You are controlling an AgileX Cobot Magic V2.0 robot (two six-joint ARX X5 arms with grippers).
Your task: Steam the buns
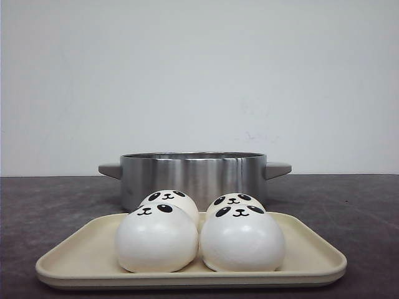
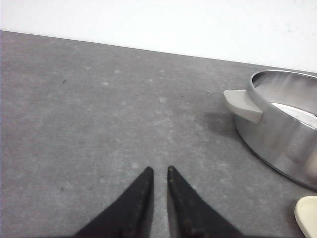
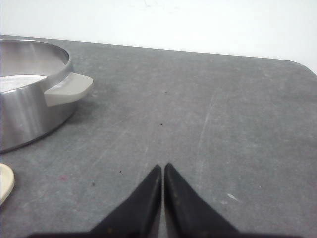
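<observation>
Sitting in two rows on a cream tray (image 1: 312,249), the buns (image 1: 156,240) wait just in front of the steel pot (image 1: 193,174) — handy, I'd judge, for lifting them across into it. They're smooth white domes with black panda faces, untouched. The left gripper (image 2: 159,173) hangs over bare table (image 2: 99,124), fingers almost together, holding nothing; the right gripper (image 3: 163,169) is pressed closed — also empty.
</observation>
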